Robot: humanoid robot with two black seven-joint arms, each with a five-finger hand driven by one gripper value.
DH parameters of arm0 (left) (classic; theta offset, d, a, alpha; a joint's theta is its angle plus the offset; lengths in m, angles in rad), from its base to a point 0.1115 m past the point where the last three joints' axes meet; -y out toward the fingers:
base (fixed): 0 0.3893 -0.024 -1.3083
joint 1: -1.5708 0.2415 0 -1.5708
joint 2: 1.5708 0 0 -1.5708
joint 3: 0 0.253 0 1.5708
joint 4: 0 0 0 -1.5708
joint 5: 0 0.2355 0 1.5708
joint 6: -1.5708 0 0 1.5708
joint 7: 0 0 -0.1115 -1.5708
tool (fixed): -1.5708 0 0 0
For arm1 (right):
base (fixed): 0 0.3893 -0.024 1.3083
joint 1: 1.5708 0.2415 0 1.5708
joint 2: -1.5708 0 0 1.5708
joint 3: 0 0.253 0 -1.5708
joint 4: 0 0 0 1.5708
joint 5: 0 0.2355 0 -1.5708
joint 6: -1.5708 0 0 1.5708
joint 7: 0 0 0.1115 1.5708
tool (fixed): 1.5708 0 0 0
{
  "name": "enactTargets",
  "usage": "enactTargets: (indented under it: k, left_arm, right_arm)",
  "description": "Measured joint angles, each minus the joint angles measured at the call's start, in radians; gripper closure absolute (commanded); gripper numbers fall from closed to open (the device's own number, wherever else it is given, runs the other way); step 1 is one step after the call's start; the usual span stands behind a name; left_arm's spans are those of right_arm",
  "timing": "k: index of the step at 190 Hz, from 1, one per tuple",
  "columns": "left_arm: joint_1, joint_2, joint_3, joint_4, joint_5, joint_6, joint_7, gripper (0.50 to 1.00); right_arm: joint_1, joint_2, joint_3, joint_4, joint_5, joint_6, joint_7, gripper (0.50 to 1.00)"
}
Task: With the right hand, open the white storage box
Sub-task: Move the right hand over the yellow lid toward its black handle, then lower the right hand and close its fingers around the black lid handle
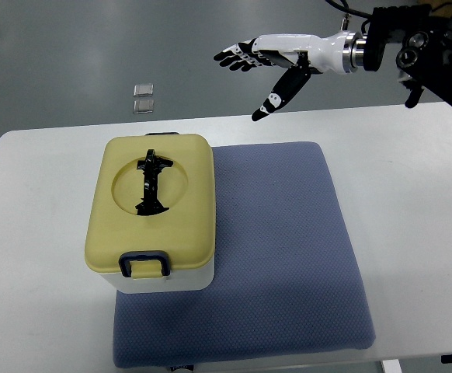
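Observation:
A white storage box [166,280] with a pale yellow lid [150,203] sits on the left part of a blue-grey mat [280,256]. The lid is closed, with a black folding handle [151,183] lying in its round recess and a dark latch [143,263] at the near edge. My right hand [259,68] is in the air beyond the table's far edge, up and to the right of the box, with fingers stretched out and holding nothing. It is well apart from the box.
The white table [412,194] carries the mat and box. Two small clear squares [143,98] lie on the grey floor beyond the table's far edge. The right arm's black joint [432,50] fills the top right corner.

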Motion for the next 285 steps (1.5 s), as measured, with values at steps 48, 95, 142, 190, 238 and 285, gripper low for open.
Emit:
enactTargets:
  k: [48, 95, 142, 190, 238, 285]
  left_arm:
    - [0.001, 0.0, 0.0, 0.001, -0.002, 0.0, 0.0, 0.5]
    - [0.002, 0.0, 0.001, -0.002, -0.002, -0.001, 0.0, 0.5]
    - [0.002, 0.0, 0.002, -0.001, -0.002, -0.001, 0.0, 0.5]
    - [0.001, 0.0, 0.003, -0.001, -0.001, -0.001, 0.0, 0.5]
    - [0.001, 0.0, 0.002, 0.0, -0.001, -0.001, 0.0, 0.5]
    - [0.001, 0.0, 0.003, -0.001, -0.001, 0.0, 0.0, 0.5]
  right_arm:
    - [0.079, 0.044, -0.012, 0.149, -0.101, 0.001, 0.002, 0.538]
    - [0.081, 0.135, -0.012, 0.157, -0.228, 0.001, 0.001, 0.536]
    - [0.053, 0.17, -0.022, 0.157, -0.275, 0.001, 0.0, 0.538]
    - [0.019, 0.225, -0.027, 0.156, -0.28, 0.001, 0.0, 0.538]
    - [-0.002, 0.235, -0.037, 0.155, -0.283, 0.001, 0.002, 0.54]
    - [-0.017, 0.237, -0.044, 0.155, -0.284, -0.008, 0.009, 0.546]
